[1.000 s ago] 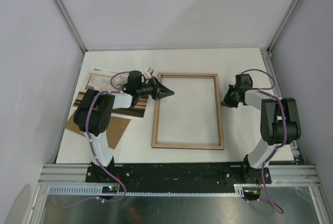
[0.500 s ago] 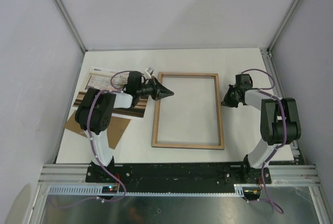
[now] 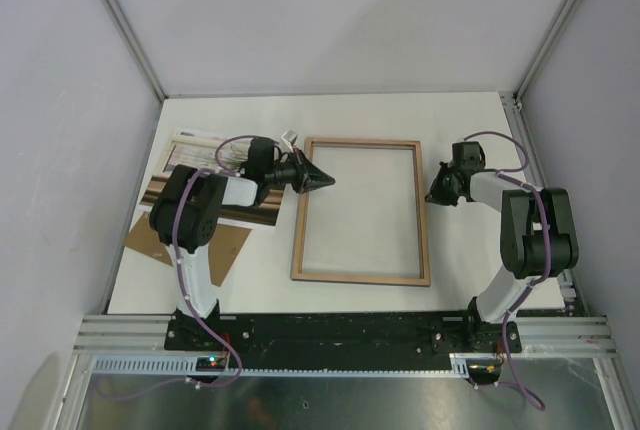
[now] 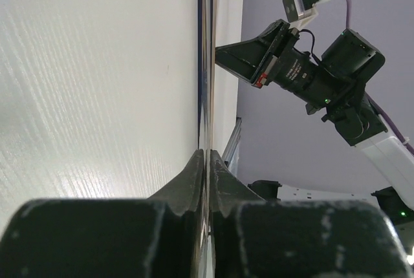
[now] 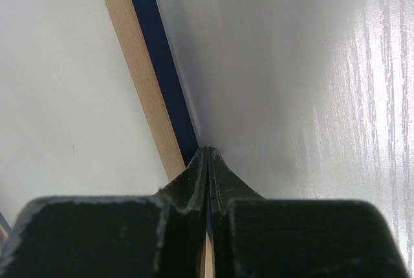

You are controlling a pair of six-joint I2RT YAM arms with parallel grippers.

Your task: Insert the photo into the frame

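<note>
Frame [image 3: 361, 278] wood-side up, L claw [image 3: 326, 180] closed above it, R claw [image 3: 429, 197] closed.

Overhead view down onto table [image 3: 350, 115], 2 wrist views close along the frame [image 3: 299, 230], shared by all

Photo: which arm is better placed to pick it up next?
Left. The photo lies on the left side of the table, partly under the left arm. The right end effector sits at the right rail of the frame, with the whole frame between it and the photo.
</note>
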